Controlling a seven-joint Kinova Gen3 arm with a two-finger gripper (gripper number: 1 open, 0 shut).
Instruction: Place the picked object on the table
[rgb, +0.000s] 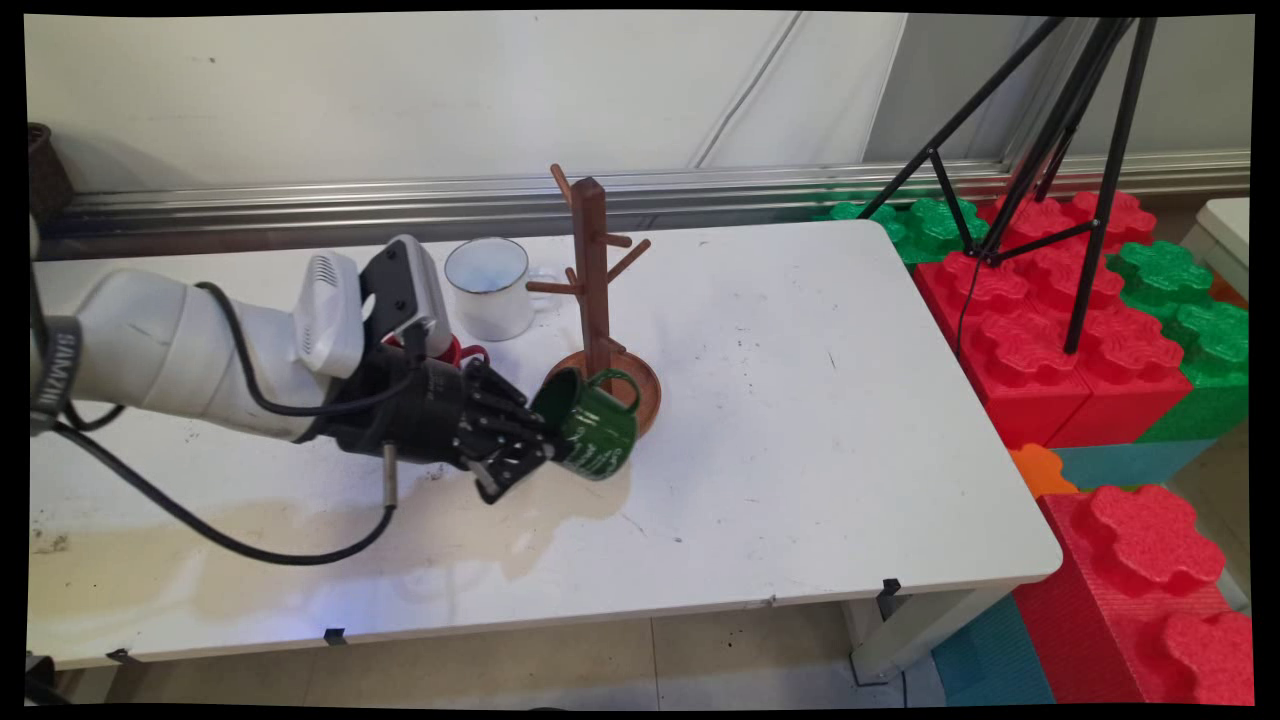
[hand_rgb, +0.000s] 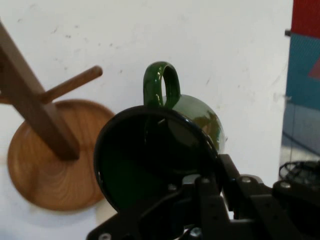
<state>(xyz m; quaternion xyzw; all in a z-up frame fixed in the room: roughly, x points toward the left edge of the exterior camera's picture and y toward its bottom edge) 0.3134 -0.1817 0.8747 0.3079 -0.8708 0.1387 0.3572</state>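
Green mug (rgb: 590, 425), enamel with a dark rim, is held in the gripper (rgb: 528, 447) above the worktop, roughly midway between the far and near edges and left of centre. It is tipped on its side: the mouth faces back toward the hand and the handle points up toward the far edge. Fingers are clenched on the rim; in the hand view one finger (hand_rgb: 165, 202) reaches inside the mouth and the other sits against the outer wall.

Mug tree (rgb: 592, 285), dark wood with a round base, stands just beyond the mug toward the far edge. The mug's handle sits close to the base disc in the main view; I cannot tell whether they touch. One low peg (hand_rgb: 75, 82) juts toward the mug's side.

White mug (rgb: 490, 288) stands upright behind the hand, nearer the far edge. A red object (rgb: 452, 349) is mostly hidden behind the wrist.

Risks, as I judge them:
- A rim pinch on slick enamel is a thin hold; the mug could swivel or slip out and drop onto the worktop.
- Any swing toward the far edge could knock the handle into the base or peg and shove the tree.
- The hanging black cable (rgb: 250, 545) trails across the worktop and might snag.
- Wrist passes close to the white mug; backing up carelessly might clip it.
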